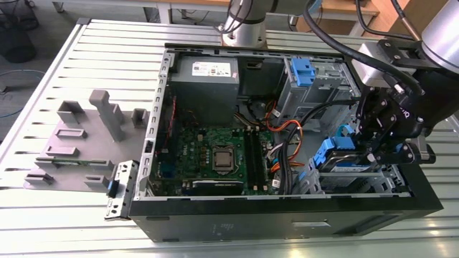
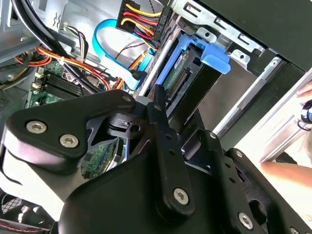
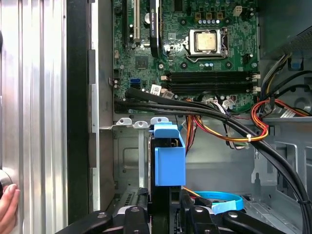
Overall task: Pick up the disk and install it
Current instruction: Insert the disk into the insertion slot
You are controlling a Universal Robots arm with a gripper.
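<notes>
The disk (image 1: 336,155) stands on edge in the drive cage (image 1: 358,180) at the near corner of the open computer case, on the exterior view's right. Its blue side rail (image 3: 169,156) and dark body show edge-on in the first wrist view, and its connector end (image 2: 187,68) shows in the second wrist view. My gripper (image 3: 163,207) is directly over it, black fingers (image 3: 139,214) pressed to both flat sides, shut on the disk. In the exterior view the gripper (image 1: 374,153) hangs over the cage.
Orange, yellow and black cable bundles (image 3: 229,122) and a blue data cable (image 2: 109,44) run close by the cage. The motherboard (image 1: 215,156), power supply (image 1: 206,75) and another blue latch (image 1: 301,72) lie inside the case. A grey fixture (image 1: 79,145) sits on the slatted table. A person's hand (image 3: 7,209) rests outside the case.
</notes>
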